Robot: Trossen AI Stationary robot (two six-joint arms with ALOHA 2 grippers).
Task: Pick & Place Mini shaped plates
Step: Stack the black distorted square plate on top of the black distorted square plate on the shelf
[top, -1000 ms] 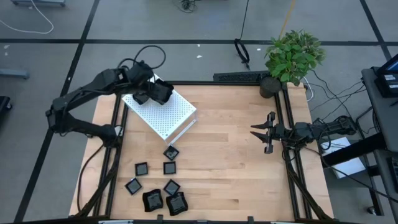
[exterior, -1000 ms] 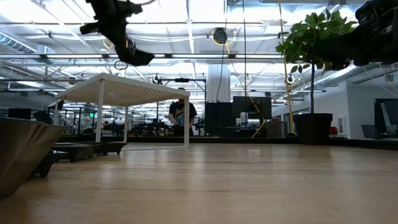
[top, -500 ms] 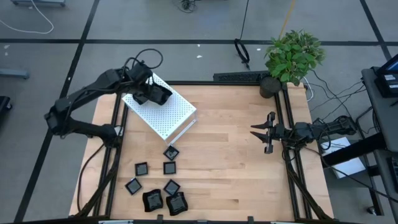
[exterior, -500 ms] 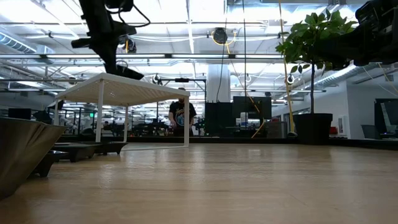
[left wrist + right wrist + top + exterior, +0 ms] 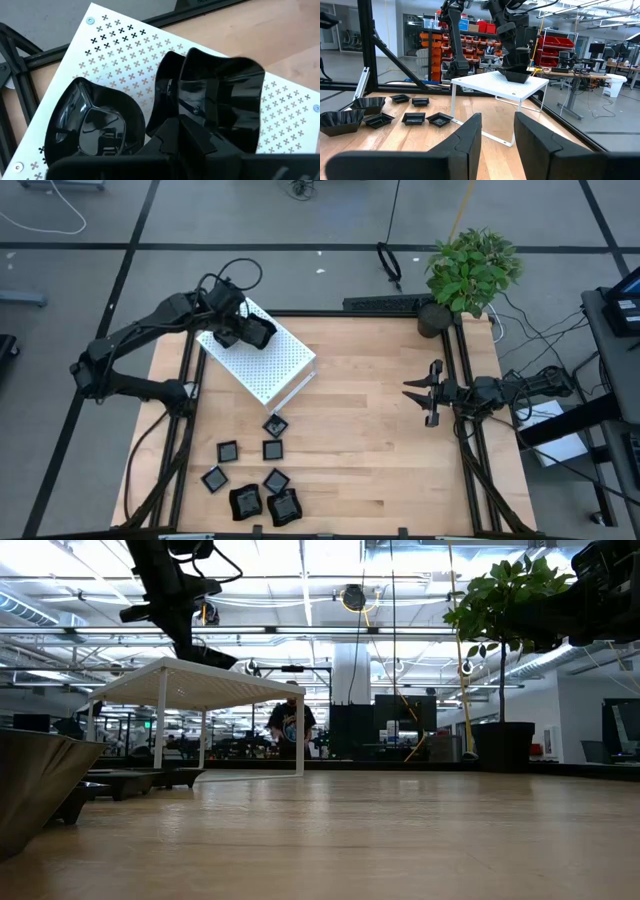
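1. The left end effector (image 5: 258, 331) is over the white box (image 5: 283, 364) at the far left of the counter (image 5: 380, 430). Its fingers are closed on a black plate (image 5: 220, 100), which sits low over the perforated top.
2. A second black dish (image 5: 95, 122) lies on the same top, just beside the held one.
3. The other small plates (image 5: 272, 450) lie loose on the wood at the near left; two crumpled-looking ones (image 5: 245, 502) are closest to the near edge.
4. The right end effector (image 5: 422, 398) waits at the right side of the counter, fingers apart, holding nothing.
5. A potted plant (image 5: 470, 268) stands at the far right corner.
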